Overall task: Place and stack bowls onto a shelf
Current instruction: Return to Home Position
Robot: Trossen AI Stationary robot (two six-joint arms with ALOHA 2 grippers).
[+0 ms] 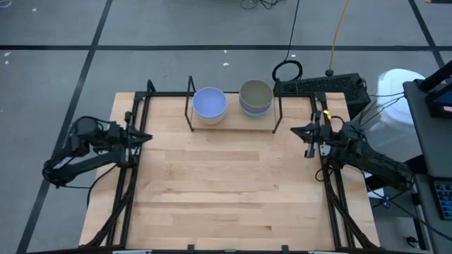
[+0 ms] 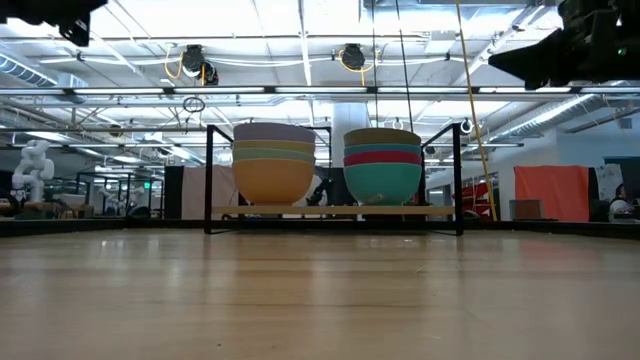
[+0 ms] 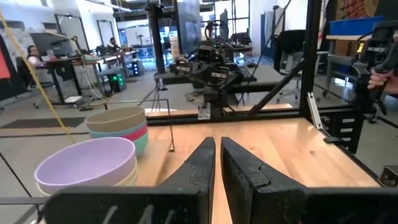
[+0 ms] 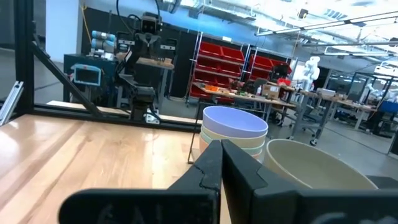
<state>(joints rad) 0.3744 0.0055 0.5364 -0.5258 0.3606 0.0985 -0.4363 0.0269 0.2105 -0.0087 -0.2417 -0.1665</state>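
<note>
Two stacks of bowls stand on the shelf at the table's far edge, resting on its wooden board. The left stack runs lavender, pale yellow, mint green, then orange at the bottom. The right stack runs grey-olive, teal, magenta, teal. My left gripper is shut and empty at the table's left edge, pointing right. My right gripper is shut and empty at the right edge, pointing left. The left wrist view shows the lavender bowl and the grey-olive bowl. The right wrist view shows the lavender bowl and the grey-olive bowl.
Black frame rails run along the table's left and right sides. The wooden tabletop lies bare between the arms. A keyboard and cables sit beyond the far right corner. A person's hand shows beyond the table.
</note>
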